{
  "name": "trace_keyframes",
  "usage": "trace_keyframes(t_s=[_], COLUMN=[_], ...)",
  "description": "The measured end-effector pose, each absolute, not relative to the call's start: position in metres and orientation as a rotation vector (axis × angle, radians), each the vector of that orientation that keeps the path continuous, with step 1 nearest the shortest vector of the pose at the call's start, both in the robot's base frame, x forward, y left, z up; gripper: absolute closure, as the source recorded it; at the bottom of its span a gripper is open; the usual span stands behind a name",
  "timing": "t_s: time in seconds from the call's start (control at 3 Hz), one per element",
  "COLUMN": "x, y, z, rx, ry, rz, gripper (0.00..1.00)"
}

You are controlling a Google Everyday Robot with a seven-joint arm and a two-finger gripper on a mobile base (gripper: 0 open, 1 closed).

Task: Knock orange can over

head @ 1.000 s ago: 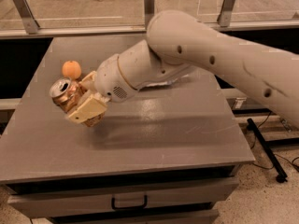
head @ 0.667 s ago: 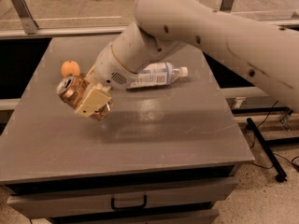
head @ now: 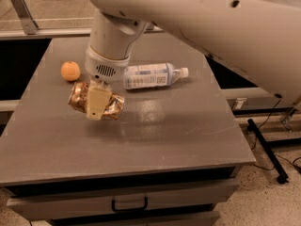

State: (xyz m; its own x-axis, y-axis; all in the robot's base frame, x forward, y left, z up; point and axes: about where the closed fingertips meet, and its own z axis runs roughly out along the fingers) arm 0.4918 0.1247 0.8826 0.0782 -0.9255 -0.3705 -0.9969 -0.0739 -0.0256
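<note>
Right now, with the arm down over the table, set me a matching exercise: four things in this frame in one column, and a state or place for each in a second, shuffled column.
Things:
1. orange can
2. orange fruit
3. clear bottle
4. gripper

States or places:
A. small and round, up and left of the can
B. lying on its side, white cap pointing right
C. tipped on its side, shiny copper
D. pale, hanging down across the can's middle

Pairs: 1-C, 2-A, 3-B, 4-D
</note>
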Motion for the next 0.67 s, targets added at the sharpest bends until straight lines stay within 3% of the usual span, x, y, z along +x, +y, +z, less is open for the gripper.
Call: trace_keyframes(t_s=[0.67], x=[0.508], y=[0.081], z=[0.870], rx=[-2.234], ry=[2.093], rz=[-0.149], gripper=[1.00])
